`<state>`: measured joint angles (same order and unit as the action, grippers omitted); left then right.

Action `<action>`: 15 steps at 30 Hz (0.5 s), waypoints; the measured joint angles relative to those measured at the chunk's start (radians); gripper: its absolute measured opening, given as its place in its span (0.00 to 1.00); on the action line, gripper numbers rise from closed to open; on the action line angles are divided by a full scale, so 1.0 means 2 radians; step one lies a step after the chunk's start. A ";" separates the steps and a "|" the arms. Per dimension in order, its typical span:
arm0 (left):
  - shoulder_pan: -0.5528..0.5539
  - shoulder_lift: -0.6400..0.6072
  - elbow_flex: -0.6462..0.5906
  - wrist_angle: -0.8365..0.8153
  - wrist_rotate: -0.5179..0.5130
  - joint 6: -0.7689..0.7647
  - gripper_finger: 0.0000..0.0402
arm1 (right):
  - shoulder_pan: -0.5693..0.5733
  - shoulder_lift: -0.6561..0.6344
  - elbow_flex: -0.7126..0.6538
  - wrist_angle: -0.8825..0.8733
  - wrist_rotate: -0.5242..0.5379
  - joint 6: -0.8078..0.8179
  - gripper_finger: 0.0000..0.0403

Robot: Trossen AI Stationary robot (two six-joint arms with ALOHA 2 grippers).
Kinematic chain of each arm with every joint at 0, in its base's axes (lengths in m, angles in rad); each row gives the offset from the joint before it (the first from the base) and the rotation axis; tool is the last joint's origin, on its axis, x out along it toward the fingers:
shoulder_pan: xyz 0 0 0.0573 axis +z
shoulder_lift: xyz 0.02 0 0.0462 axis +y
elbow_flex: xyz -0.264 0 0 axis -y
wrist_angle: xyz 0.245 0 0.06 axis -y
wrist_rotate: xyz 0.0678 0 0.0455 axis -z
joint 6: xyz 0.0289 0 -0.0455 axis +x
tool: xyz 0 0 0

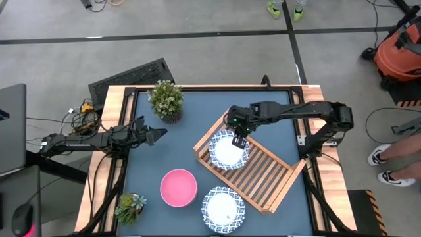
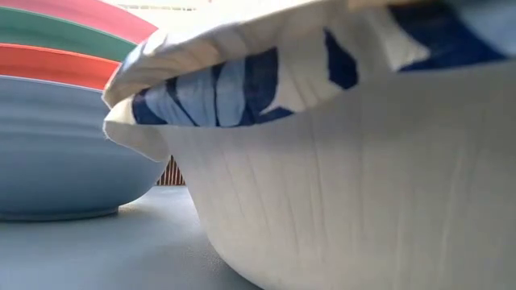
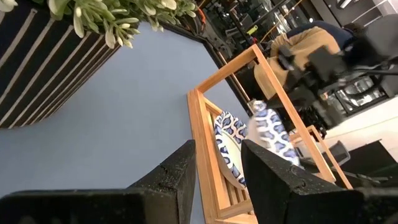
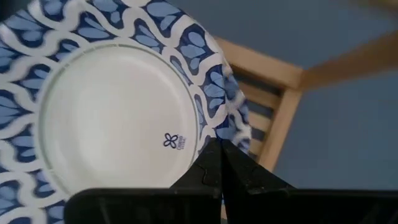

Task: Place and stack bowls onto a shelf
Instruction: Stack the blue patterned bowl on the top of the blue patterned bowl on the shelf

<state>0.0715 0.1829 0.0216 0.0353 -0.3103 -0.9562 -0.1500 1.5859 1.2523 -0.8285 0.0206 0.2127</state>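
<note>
A white bowl with a blue patterned rim sits in the left end of the light-wood shelf, which lies askew on the table. My right gripper is over the bowl's far right rim and shut on the rim of another like bowl, held above the one in the shelf. My left gripper hovers open and empty at the table's left, pointing toward the shelf. A stack of bowls with a pink one on top stands on the table near the front. A third white-and-blue bowl stands at the near edge and fills the low view. My right gripper pinches the held bowl's blue patterned rim between its two shut fingers, on the far right side of the bowl. The fingers come from above, pointing down. The rim of the bowl in the shelf shows beneath the held one. The held bowl is in the air, above the bowl that sits in the shelf.
A potted plant in a striped pot stands at the far left of the table, and a smaller one at the near left corner. In the low view the stack shows light blue, red, green and pink bowls. A person's feet show beyond the table's right edge.
</note>
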 joint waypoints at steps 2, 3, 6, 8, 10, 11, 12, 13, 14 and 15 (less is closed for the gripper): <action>0.000 0.000 0.000 0.000 0.000 -0.002 0.28 | -0.004 -0.001 -0.022 0.019 0.000 0.007 0.04; 0.000 0.000 0.000 0.000 0.000 -0.003 0.28 | -0.006 -0.001 -0.032 0.025 0.000 0.011 0.04; 0.000 0.000 0.000 0.000 0.000 -0.004 0.28 | -0.009 0.002 -0.055 0.051 -0.008 0.013 0.04; 0.000 0.000 0.000 0.000 0.000 -0.005 0.28 | -0.008 0.003 -0.064 0.067 -0.010 0.013 0.04; 0.000 0.000 0.000 0.000 0.000 -0.005 0.28 | -0.008 0.010 -0.064 0.081 -0.009 0.014 0.04; 0.000 0.000 0.000 0.000 0.000 -0.005 0.28 | -0.010 0.011 -0.064 0.083 -0.009 0.015 0.04; 0.000 0.000 0.000 0.000 0.000 -0.005 0.28 | -0.011 0.012 -0.065 0.080 -0.009 0.015 0.05; 0.000 0.000 0.000 0.000 0.000 -0.005 0.28 | -0.012 0.012 -0.065 0.077 -0.009 0.015 0.07; 0.000 0.000 0.000 0.000 0.000 -0.004 0.28 | -0.013 0.011 -0.065 0.077 -0.009 0.015 0.10; 0.000 0.000 0.000 0.000 0.000 -0.004 0.28 | -0.015 0.011 -0.064 0.079 -0.009 0.013 0.12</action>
<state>0.0717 0.1832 0.0216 0.0353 -0.3096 -0.9642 -0.1795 1.6073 1.1234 -0.6696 0.0020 0.2389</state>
